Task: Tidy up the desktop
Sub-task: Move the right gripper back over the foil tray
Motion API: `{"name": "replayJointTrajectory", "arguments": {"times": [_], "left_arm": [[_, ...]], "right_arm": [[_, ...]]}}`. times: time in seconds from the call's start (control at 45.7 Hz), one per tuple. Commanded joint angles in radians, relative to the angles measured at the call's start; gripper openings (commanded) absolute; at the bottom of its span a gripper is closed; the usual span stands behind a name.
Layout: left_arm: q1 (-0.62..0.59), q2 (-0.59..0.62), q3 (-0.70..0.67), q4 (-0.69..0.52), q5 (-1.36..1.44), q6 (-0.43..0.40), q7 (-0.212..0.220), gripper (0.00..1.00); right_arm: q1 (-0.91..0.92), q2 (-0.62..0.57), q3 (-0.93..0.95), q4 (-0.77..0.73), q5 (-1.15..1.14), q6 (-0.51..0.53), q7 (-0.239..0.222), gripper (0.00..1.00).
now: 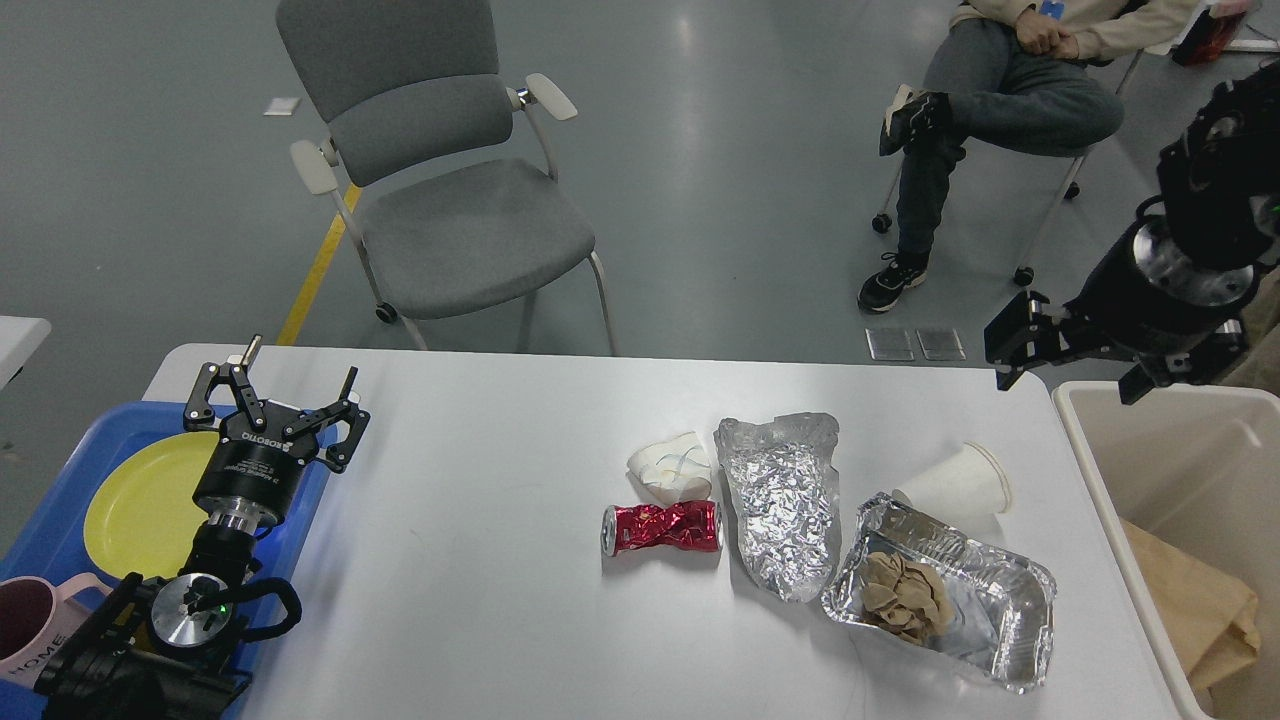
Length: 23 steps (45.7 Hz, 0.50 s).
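The white desktop carries a crushed red can, a crumpled white wrapper, a crumpled foil sheet, a white paper cup on its side, and a foil tray holding a brown paper wad. My left gripper is open and empty, above the desktop's left end beside the blue tray. My right gripper is open and empty, raised over the far right corner of the desktop, above and behind the paper cup.
A beige bin with brown paper inside stands off the right end. A blue tray at the left holds a yellow plate and a pink mug. A grey chair and a seated person are beyond the far edge.
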Motion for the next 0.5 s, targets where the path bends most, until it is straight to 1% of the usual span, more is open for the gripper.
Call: {"name": "replayJointTrajectory", "arguments": {"times": [0.0,0.066,0.109,0.482], "left_arm": [[0.0,0.0,0.0,0.0,0.0,0.0,0.0,0.96],[-0.002,0.002,0.0,0.0,0.0,0.0,0.0,0.96],[-0.002,0.0,0.0,0.0,0.0,0.0,0.0,0.96],[-0.002,0.0,0.0,0.0,0.0,0.0,0.0,0.96]], "right_arm": [[0.146,0.011,0.029,0.175,0.0,0.0,0.0,1.0],[0.189,0.011,0.029,0.239,0.0,-0.006,0.0,1.0],[0.19,0.011,0.029,0.252,0.0,-0.007,0.0,1.0],[0.18,-0.016,0.027,0.256,0.005,-0.029,0.002,0.99]]}}
